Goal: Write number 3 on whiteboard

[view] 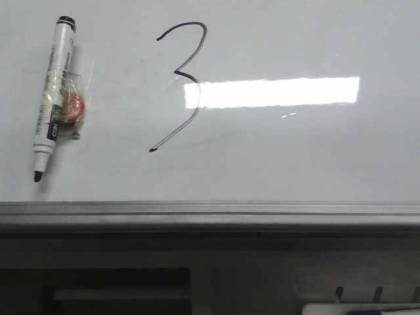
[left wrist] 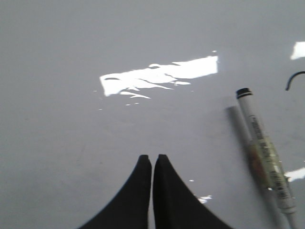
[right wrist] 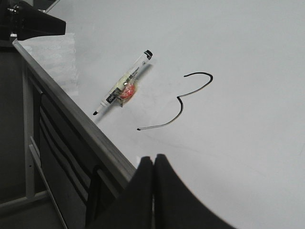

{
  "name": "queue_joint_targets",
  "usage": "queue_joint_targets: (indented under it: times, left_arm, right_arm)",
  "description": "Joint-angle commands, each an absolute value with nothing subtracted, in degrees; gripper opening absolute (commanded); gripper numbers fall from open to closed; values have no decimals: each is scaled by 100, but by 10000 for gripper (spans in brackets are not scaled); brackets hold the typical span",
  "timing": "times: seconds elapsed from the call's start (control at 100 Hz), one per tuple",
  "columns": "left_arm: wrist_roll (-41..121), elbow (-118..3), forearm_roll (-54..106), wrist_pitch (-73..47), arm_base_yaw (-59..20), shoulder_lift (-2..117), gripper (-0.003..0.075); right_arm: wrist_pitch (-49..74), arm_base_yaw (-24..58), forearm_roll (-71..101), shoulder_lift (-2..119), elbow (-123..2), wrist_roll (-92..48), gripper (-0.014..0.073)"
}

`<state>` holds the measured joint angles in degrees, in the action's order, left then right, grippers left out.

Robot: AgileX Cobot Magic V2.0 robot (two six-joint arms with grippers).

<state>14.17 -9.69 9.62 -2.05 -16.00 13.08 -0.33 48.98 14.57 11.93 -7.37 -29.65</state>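
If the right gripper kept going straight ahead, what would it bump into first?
Probably the number 3 drawn on the whiteboard; the right gripper, shut, points roughly at it, though height above the board is unclear.

The whiteboard point(view: 295, 151) is glossy pale grey-white with a bright white rectangular glare. The number 3 point(view: 184, 85) is a thin black line. At left, the marker point(view: 52, 92) is white with black print and black ends, with a red thing in clear wrap beside it. The rail point(view: 210, 213) along the near edge is grey.

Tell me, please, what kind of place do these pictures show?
Probably a robot test bench in a lab or workshop: a flat whiteboard carries a drawn number 3, an uncapped marker lies beside it, and a grey metal rail edges it.
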Motion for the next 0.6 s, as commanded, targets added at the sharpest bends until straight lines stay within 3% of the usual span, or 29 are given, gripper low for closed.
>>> queue_joint_targets:
  times: [0.0,0.22,0.59]
  left_arm:
    - [1030,-1027,613,229,-1239,1071,-20]
    - [974,-833,324,218,-424,525,-20]
    - [-262,74,-272,0,-261,-71,-20]
  right_arm:
    - [-492,4871,1447,1227,-878,-3024,-61]
    - [-492,4871,1447,1227,-878,-3024,-62]
    - [-492,4871,1447,1227,-878,-3024,-62]
